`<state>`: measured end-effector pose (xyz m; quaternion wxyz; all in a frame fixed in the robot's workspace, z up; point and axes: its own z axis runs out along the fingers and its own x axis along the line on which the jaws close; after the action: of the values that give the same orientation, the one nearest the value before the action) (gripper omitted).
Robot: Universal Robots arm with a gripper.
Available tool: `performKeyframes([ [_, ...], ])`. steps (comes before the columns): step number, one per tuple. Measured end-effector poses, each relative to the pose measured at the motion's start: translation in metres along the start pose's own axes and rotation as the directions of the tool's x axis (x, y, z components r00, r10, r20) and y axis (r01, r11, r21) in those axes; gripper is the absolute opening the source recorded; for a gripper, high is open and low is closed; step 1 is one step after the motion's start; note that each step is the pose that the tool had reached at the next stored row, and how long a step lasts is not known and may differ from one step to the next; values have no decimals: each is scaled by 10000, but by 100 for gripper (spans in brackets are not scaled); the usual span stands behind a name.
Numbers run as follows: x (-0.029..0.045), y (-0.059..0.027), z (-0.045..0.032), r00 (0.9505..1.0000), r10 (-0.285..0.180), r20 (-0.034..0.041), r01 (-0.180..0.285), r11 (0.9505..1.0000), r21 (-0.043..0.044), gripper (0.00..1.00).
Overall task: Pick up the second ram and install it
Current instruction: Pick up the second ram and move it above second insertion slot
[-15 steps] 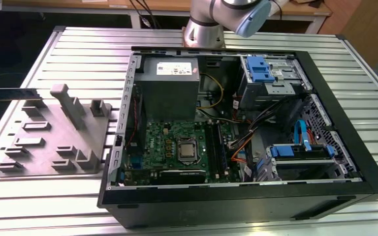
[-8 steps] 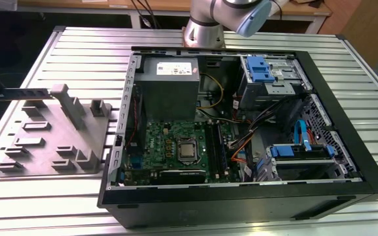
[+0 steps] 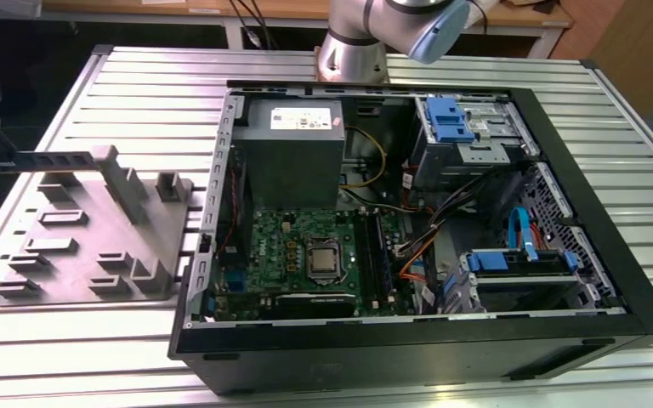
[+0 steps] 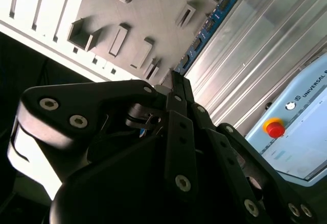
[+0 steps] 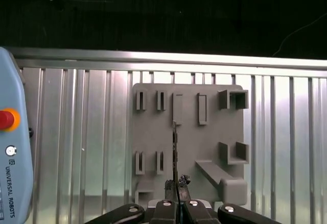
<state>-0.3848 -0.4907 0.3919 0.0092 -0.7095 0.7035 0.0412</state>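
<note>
Claw [image 5: 176,187] | I see it clamped on the second ram [image 5: 174,147], edge-on | grey moulded tray [image 5: 153,132] lies beyond it

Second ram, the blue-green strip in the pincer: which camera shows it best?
Second wrist view: the long thin blue-green circuit strip shows its flat face beyond the black pincer. First wrist view catches the strip edge-on, a thin line.

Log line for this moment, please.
end effector: shut on second ram | position: over grey tray | lifted clear of tray: yes | install: not yet done
</note>
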Motion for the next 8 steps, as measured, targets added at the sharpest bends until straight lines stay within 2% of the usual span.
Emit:
performKeyframes([
  [5,-7,4,-100,10000,1,2,-1,10000,1,8],
  [8,-7,5,-106,10000,0,5,0,10000,4,8],
])
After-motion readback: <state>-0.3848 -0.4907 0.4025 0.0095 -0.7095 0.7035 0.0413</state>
